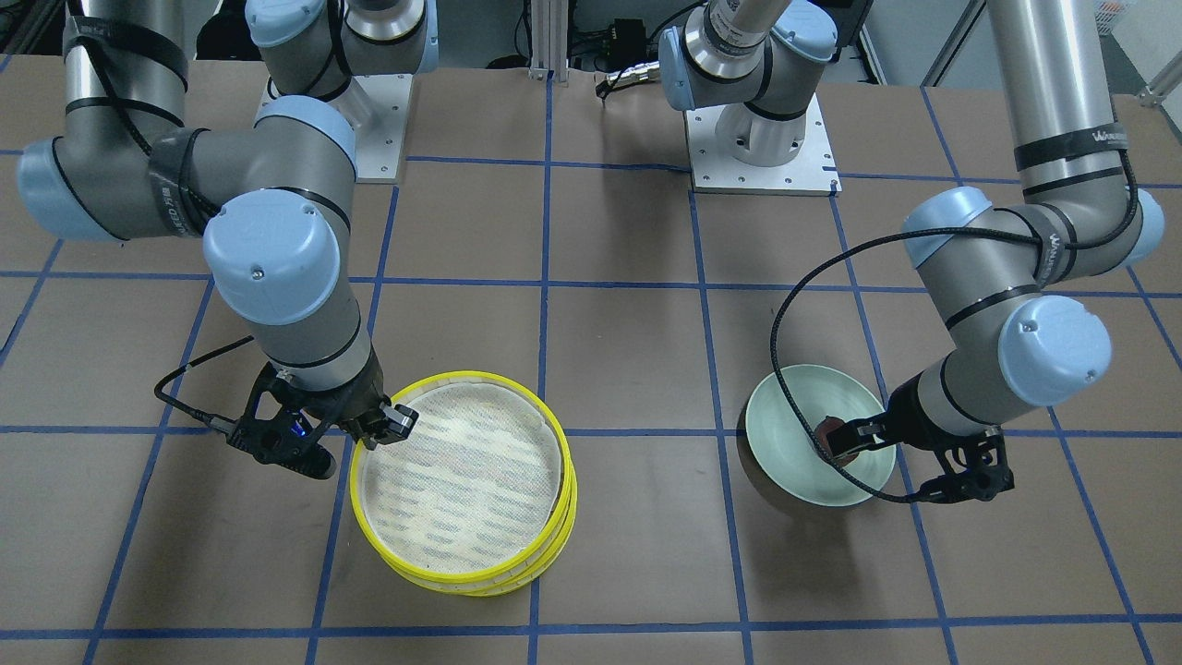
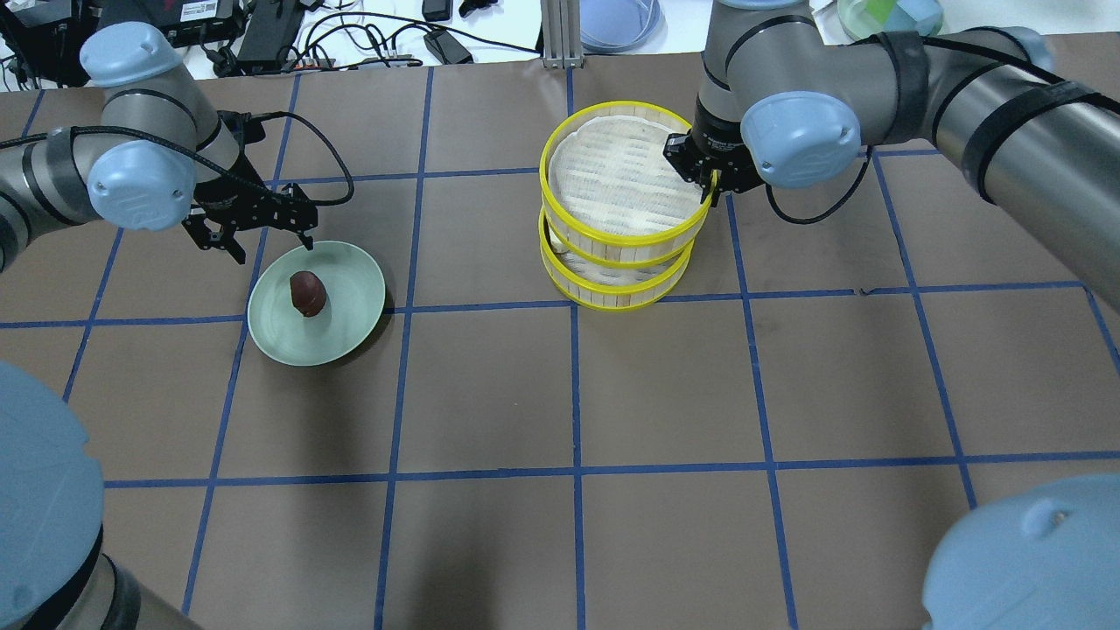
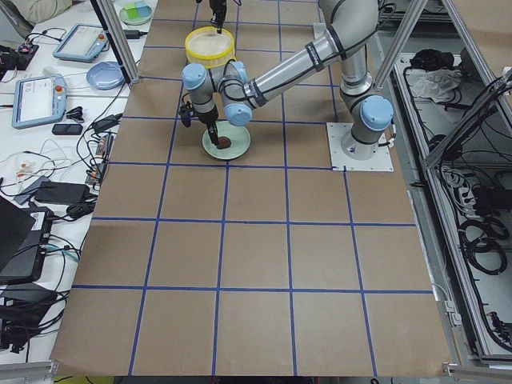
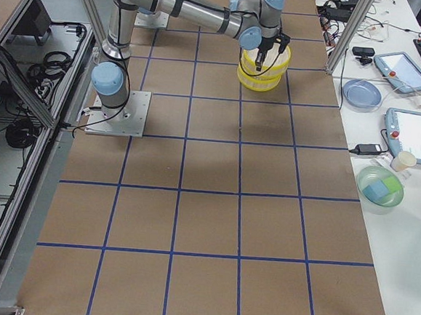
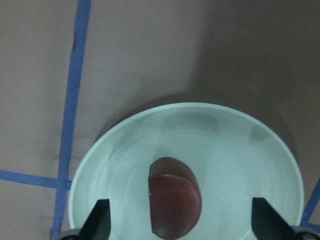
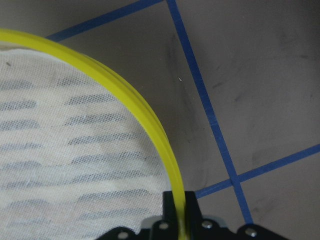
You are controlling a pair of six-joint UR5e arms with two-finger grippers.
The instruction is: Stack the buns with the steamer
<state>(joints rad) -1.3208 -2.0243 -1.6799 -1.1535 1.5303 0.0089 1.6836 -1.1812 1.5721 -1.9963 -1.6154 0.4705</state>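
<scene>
My right gripper (image 2: 704, 184) is shut on the yellow rim of the upper steamer tray (image 2: 621, 179), which is empty and sits over the lower tray (image 2: 612, 293), shifted slightly off centre. The right wrist view shows the fingers (image 6: 172, 210) clamped on that rim. A pale lump (image 2: 558, 247) peeks out between the trays; I cannot tell if it is the cream-white bun. The dark reddish-brown bun (image 2: 308, 293) lies on the pale green plate (image 2: 350, 306). My left gripper (image 2: 273, 249) is open over the plate; in the left wrist view its fingers (image 5: 100, 220) straddle the bun (image 5: 174, 197).
The table is brown with a blue tape grid. Both arm bases (image 1: 757, 139) stand at the robot's side. Cables and round blue dishes (image 2: 617, 22) lie beyond the far edge. The left arm's cable (image 1: 785, 388) loops over the plate (image 1: 794, 416).
</scene>
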